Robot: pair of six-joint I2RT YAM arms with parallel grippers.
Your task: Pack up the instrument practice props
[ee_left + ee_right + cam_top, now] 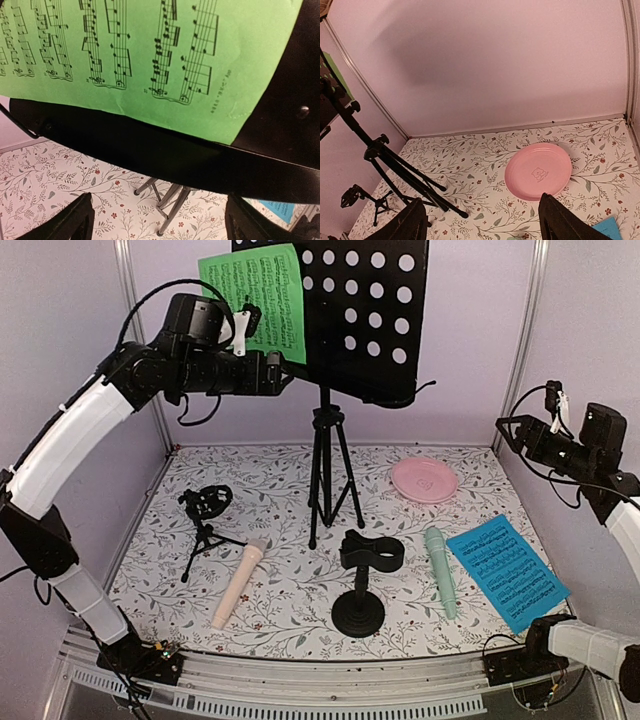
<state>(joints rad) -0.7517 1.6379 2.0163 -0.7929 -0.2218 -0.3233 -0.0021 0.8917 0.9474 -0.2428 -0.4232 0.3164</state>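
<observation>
The left hand [160,199] is held open, its fingers [75,222] spread wide with nothing between them. Just ahead of it and slightly above, the green sheet-music page [150,45] is propped on the ledge of the black perforated music stand [165,155]. The page's lower edge is close to the fingertips but is not touched. Well below this hand, the beige toy microphone [238,585], the small tripod mic holder [205,520] and the round-based mic holder [362,580] are spread over the floral table [290,540].

The right hand [481,200] is likewise open and empty, raised over the table. The round pink plate [538,171] lies ahead of and below it. The blue sheet-music page [507,572] lies flat beneath it and a little behind, with the mint toy microphone [440,572] just beside that page.

The step in hand is judged to be the approach to the green page, and every prop appears not yet packed. Where the props are to go cannot be told.

For the next move, the left hand is expected to be raised past the ledge so that the page's bottom margin is brought between the fingers and then pinched. Only thin paper is to be caught, not the metal lip. The page should be lifted clear without the top-heavy stand being pushed off balance.
</observation>
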